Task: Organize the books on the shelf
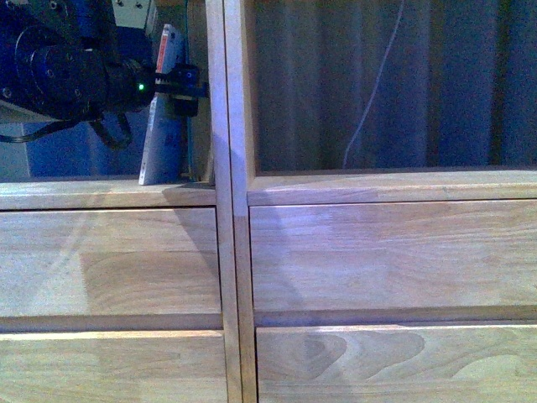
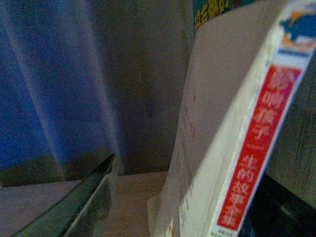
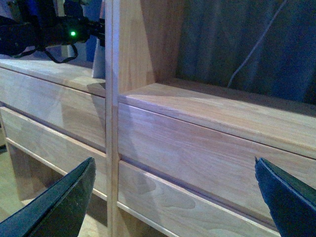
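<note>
— What sits closest?

— The plain drawer fronts [image 1: 377, 252] of the shelf [image 1: 377, 186], two on each side of its central upright [image 1: 228, 269]. Above them are open compartments, backed by a blue curtain [image 1: 453, 75].

— And the arms?

— The left gripper [image 1: 178, 88] reaches into the left compartment, jaws apart around the book [image 1: 159, 143]. In the wrist view one finger [image 2: 89, 197] stands clear of the cover. The right gripper [image 3: 174, 160] is spread wide before the drawers, holding nothing.

— Where exactly is the book?

— Nearly upright on the left compartment's floor, near its front edge, just beside the central upright, with the spine's red end on top.

— Anything smaller?

— A thin white cable [image 1: 369, 92] hangs against the curtain in the right opening.
</note>
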You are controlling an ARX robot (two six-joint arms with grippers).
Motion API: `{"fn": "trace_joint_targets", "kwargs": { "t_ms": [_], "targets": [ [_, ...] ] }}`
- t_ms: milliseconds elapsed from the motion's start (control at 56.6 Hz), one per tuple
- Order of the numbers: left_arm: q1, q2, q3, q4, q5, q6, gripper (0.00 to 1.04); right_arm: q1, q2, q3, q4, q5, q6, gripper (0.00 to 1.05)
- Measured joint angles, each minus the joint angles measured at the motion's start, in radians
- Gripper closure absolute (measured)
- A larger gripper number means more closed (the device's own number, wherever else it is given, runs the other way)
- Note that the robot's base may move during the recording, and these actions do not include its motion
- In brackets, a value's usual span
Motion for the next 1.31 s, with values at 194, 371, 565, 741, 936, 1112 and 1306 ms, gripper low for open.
{"fn": "trace_joint_targets", "kwargs": {
  "t_ms": [194, 371, 565, 741, 936, 1112, 1306],
  "targets": [
    [0.023, -0.109, -0.19, 0.051, 0.0, -0.076, 0.07, 0.0, 0.0, 0.0, 0.0, 0.0, 0.0, 0.07],
    [0.028, -0.312, -0.501, 0.125, 0.009, -0.125, 0.07, 0.0, 0.0, 0.0, 0.0, 0.0, 0.0, 0.07],
    [0.04, -0.587, -0.811, 0.166, 0.007, -0.13, 0.07, 0.0, 0.0, 0.0, 0.0, 0.0, 0.0, 0.07],
    [0.101, -0.797, -0.98, 0.139, -0.024, -0.129, 0.07, 0.0, 0.0, 0.0, 0.0, 0.0, 0.0, 0.07],
    [0.104, -0.818, -0.983, 0.078, 0.01, -0.134, 0.12, 0.0, 0.0, 0.0, 0.0, 0.0, 0.0, 0.07],
    [0.118, -0.934, -1.178, 0.037, 0.043, -0.147, 0.42, 0.087, -0.077, 0.014, -0.272, 0.361, -0.031, 0.22],
    [0.168, -1.047, -1.397, 0.134, 0.1, -0.151, 0.74, 0.179, -0.18, -0.106, -0.346, 0.624, -0.047, 0.53]
  ]
}}
